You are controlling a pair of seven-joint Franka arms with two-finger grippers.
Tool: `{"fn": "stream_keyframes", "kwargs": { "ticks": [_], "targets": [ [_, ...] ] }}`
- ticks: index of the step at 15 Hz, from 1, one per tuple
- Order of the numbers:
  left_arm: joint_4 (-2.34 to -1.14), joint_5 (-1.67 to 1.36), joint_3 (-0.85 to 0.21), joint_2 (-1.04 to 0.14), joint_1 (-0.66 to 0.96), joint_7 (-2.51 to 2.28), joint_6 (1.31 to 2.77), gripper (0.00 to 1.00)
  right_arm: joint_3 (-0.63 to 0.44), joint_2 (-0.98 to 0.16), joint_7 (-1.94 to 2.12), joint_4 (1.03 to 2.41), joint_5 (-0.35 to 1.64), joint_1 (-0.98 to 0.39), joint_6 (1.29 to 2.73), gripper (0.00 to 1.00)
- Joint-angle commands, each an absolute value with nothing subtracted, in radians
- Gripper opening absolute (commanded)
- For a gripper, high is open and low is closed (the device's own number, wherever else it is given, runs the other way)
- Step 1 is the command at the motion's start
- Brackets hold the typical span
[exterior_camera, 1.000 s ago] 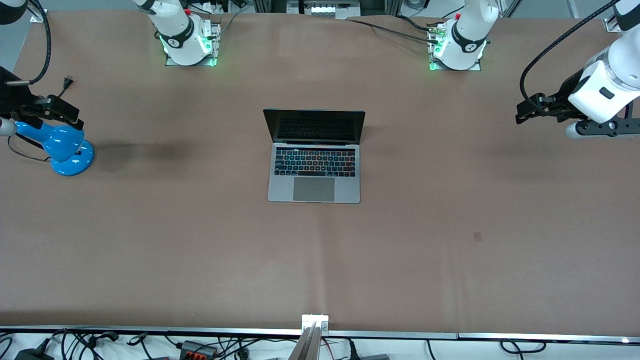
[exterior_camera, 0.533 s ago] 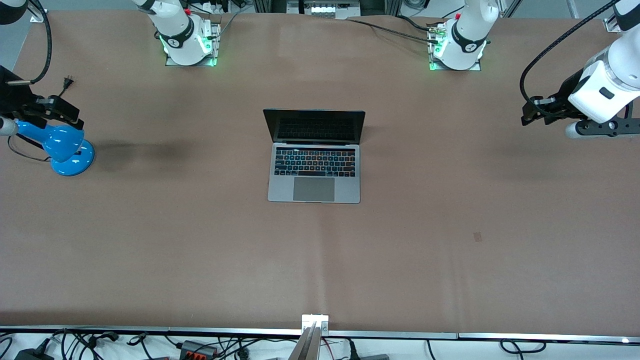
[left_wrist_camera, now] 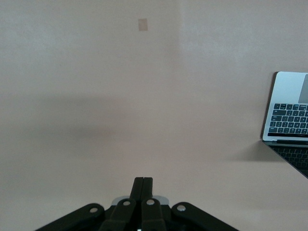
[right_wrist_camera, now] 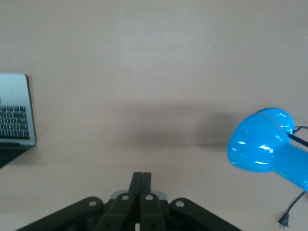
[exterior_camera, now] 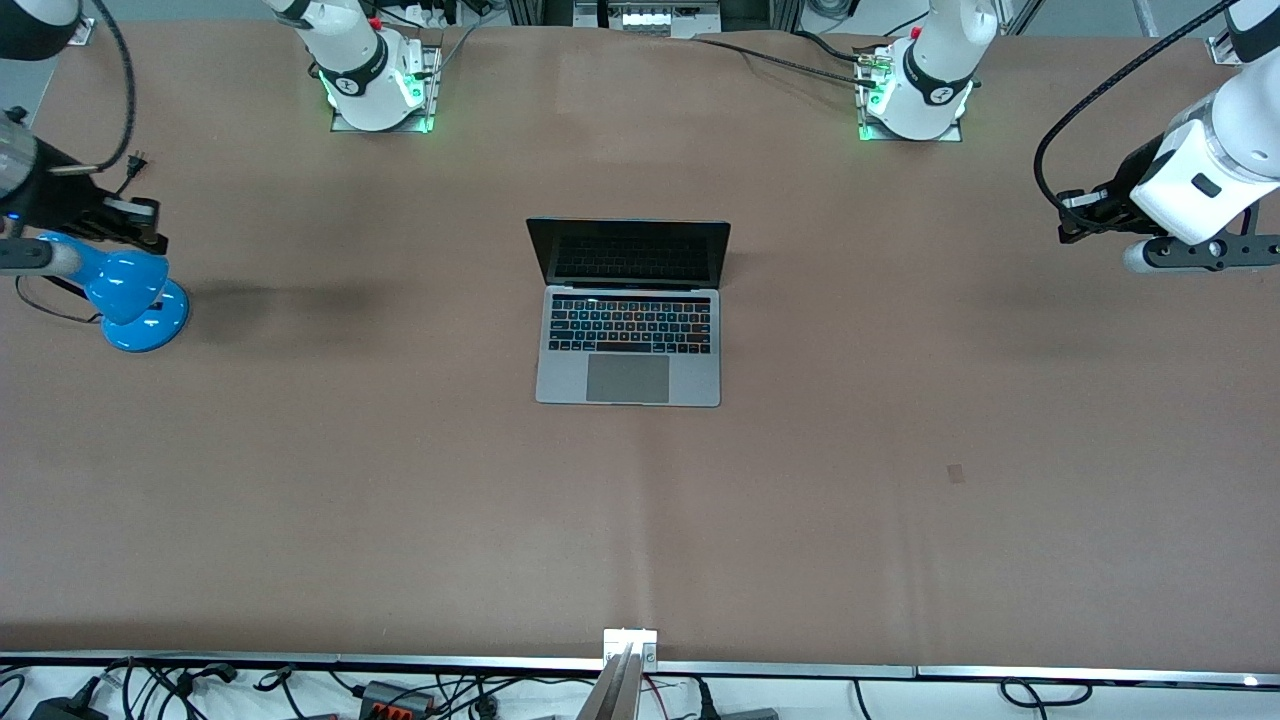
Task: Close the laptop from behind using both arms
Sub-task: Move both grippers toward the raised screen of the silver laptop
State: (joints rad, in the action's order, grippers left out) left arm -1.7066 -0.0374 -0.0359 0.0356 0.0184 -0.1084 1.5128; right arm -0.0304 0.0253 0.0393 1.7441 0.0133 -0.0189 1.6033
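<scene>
The silver-grey laptop [exterior_camera: 628, 330] stands open in the middle of the table, its black screen upright and facing the front camera. Its edge also shows in the left wrist view [left_wrist_camera: 290, 120] and in the right wrist view [right_wrist_camera: 14, 115]. My left gripper [exterior_camera: 1066, 225] is shut and empty, up in the air over the left arm's end of the table, well apart from the laptop. My right gripper [exterior_camera: 152, 237] is shut and empty, up over the right arm's end of the table, just above the blue lamp. Both pairs of fingers are pressed together in the wrist views [left_wrist_camera: 143, 185] [right_wrist_camera: 141, 180].
A blue desk lamp [exterior_camera: 130, 295] stands on the table at the right arm's end, with a black cord and plug [exterior_camera: 136, 160]; it also shows in the right wrist view [right_wrist_camera: 267, 147]. A small patch [exterior_camera: 956, 473] marks the table toward the left arm's end.
My left gripper has barely moved. My right gripper has moved a little toward the middle of the table, over the lamp. The laptop has not moved.
</scene>
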Motion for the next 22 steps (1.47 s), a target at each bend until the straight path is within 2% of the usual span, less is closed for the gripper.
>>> {"fn": "stream_keyframes", "kwargs": {
  "ticks": [1,4,8,12,15,19,22],
  "targets": [
    [-1.706,-0.032,-0.040,0.043,0.023,-0.101,1.499,0.00,-0.032,0.014,0.034,1.750,0.012,-0.087,1.580,0.00],
    [-1.706,-0.037,-0.055,0.040,0.034,-0.103,1.503,0.00,-0.032,-0.014,0.035,1.761,0.076,-0.130,1.540,0.00],
    [-1.723,-0.058,-0.144,0.040,0.044,-0.187,1.506,0.00,-0.031,-0.035,0.032,1.814,0.202,-0.201,1.474,0.00],
    [-1.813,-0.218,-0.302,0.031,0.048,-0.320,1.505,0.00,-0.032,-0.048,0.006,1.897,0.291,-0.310,1.480,0.00],
    [-1.899,-0.233,-0.446,0.029,0.046,-0.400,1.607,0.00,-0.032,-0.057,-0.024,1.945,0.336,-0.411,1.537,0.00],
    [-2.069,-0.348,-0.514,0.034,0.057,-0.405,1.825,0.00,-0.032,-0.093,-0.084,1.968,0.365,-0.512,1.589,0.00],
    [-2.153,-0.399,-0.577,0.028,0.058,-0.410,1.969,0.00,-0.032,-0.098,-0.087,2.011,0.374,-0.563,1.641,0.00]
  ]
}}
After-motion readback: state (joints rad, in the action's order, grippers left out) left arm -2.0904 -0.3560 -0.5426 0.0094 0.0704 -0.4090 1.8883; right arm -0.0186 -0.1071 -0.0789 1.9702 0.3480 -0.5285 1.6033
